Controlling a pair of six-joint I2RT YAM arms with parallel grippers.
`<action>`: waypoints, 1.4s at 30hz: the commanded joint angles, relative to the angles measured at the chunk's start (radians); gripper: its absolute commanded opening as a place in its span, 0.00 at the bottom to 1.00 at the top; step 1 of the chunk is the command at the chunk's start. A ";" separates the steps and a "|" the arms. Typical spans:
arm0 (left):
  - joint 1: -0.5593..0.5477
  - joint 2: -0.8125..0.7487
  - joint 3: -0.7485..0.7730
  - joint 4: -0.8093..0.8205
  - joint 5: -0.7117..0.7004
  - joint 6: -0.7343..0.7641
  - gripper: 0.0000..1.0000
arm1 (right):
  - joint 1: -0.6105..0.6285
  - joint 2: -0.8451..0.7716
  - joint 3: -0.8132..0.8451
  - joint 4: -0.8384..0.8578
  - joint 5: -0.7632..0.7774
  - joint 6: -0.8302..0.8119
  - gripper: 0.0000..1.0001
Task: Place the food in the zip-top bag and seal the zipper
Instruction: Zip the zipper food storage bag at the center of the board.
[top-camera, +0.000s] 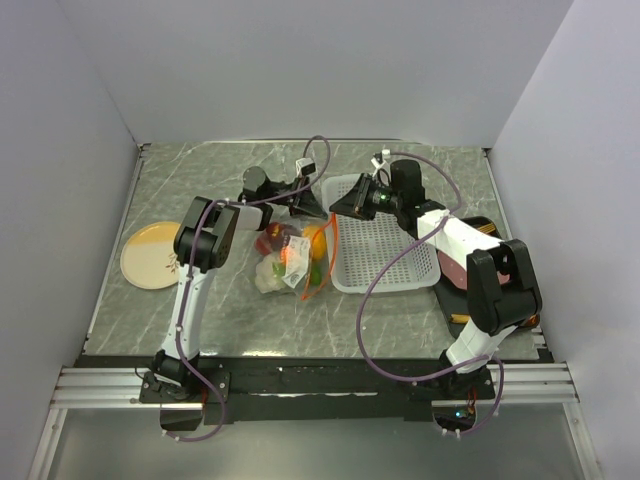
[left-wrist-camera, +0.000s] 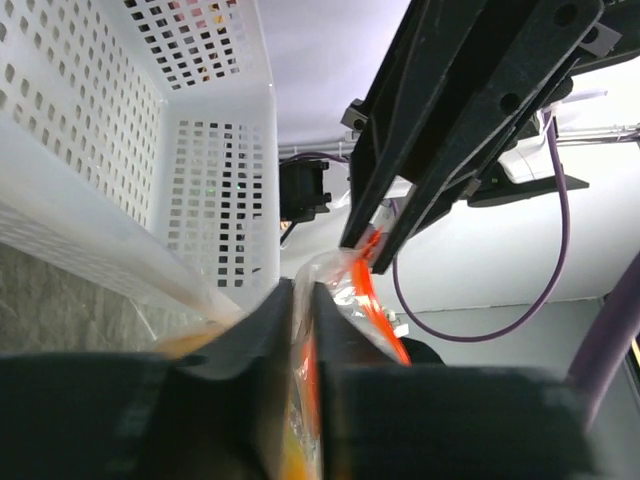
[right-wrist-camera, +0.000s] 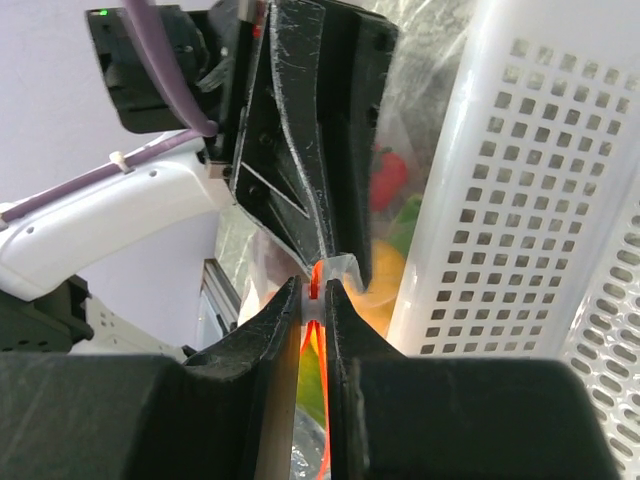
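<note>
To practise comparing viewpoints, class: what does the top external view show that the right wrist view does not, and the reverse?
Only the top external view: the round yellow plate on the grey table, and the whole clear crinkly plastic bag of toy food. Only the right wrist view: the right gripper pinching the thin orange-red zipper strip, with the left gripper closed on it just beyond. Both: the white perforated plastic basket.

table (top-camera: 420, 322): grey marble | on it: yellow plate (top-camera: 150, 256); white basket (top-camera: 385, 252); zip-top bag (top-camera: 288, 268)
</note>
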 joint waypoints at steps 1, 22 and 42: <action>-0.007 -0.077 0.017 0.520 0.046 -0.015 0.03 | 0.005 -0.045 0.055 0.023 0.009 -0.010 0.04; -0.005 -0.349 0.155 -1.484 -0.333 1.565 0.01 | 0.064 -0.063 0.076 -0.133 0.140 -0.110 0.10; 0.025 -0.362 0.071 -1.310 -0.474 1.421 0.01 | 0.122 -0.082 0.070 -0.171 0.202 -0.062 0.13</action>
